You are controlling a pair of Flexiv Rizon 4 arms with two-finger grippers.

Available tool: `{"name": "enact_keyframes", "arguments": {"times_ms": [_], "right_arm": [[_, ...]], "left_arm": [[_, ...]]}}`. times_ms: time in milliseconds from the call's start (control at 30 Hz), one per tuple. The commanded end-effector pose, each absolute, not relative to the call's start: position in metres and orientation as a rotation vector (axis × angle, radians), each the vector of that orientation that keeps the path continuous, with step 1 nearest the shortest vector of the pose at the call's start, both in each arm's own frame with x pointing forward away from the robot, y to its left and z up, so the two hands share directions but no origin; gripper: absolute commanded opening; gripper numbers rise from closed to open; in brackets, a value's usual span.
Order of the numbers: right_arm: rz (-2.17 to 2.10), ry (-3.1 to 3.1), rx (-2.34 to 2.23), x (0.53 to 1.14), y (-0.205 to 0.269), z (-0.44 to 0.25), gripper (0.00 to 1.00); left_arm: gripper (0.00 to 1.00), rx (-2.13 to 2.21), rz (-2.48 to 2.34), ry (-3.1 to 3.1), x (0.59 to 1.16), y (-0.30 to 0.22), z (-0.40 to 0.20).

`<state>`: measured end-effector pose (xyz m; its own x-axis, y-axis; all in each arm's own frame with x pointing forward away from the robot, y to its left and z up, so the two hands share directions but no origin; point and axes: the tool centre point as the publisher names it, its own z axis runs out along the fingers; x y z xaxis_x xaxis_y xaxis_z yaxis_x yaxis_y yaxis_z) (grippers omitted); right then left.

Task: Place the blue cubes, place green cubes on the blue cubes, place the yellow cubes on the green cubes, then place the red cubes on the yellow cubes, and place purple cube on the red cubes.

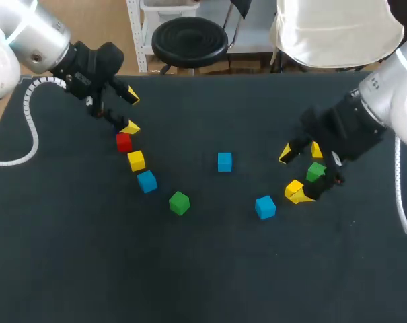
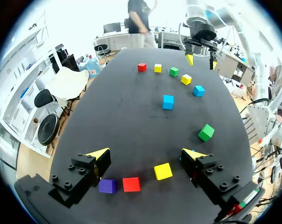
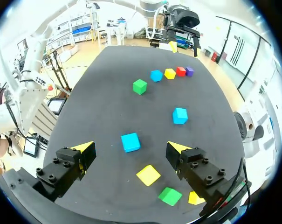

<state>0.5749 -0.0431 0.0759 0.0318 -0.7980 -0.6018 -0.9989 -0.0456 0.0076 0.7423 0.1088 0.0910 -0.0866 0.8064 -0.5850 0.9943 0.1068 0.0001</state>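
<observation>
From the head view, the left gripper (image 1: 131, 112) hangs released beside the red cube (image 1: 124, 142), with the left yellow cube (image 1: 136, 160) and left blue cube (image 1: 147, 181) trailing off in a row, while the right gripper (image 1: 290, 175) is spread wide over the right yellow cube (image 1: 294, 188). On to the left wrist view, where the left gripper (image 2: 145, 156) gapes with the purple cube (image 2: 107, 186), red cube (image 2: 131, 184) and left yellow cube (image 2: 162, 171) lined up beneath it, none touched. And the right wrist view has the right gripper (image 3: 130, 149) unclenched, the right blue cube (image 3: 130, 142) lying just ahead of the gap between its fingers, the right yellow cube (image 3: 148, 175) and right green cube (image 3: 169, 196) beneath it, every cube flat on the table (image 3: 108, 107)
</observation>
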Motion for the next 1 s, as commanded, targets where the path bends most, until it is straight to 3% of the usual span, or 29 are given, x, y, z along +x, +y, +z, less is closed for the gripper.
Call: {"name": "enact_keyframes", "arguments": {"times_ms": [33, 1000], "right_arm": [[0.641, 1.836, -1.851, 0.570, -0.047, 0.076, 1.00], [0.760, 1.543, -2.026, 0.543, -0.015, 0.047, 1.00]], "left_arm": [[1.00, 1.751, -0.563, 1.948, 0.741, 0.109, 0.091], [1.00, 1.751, -0.563, 1.948, 0.741, 0.109, 0.091]]}}
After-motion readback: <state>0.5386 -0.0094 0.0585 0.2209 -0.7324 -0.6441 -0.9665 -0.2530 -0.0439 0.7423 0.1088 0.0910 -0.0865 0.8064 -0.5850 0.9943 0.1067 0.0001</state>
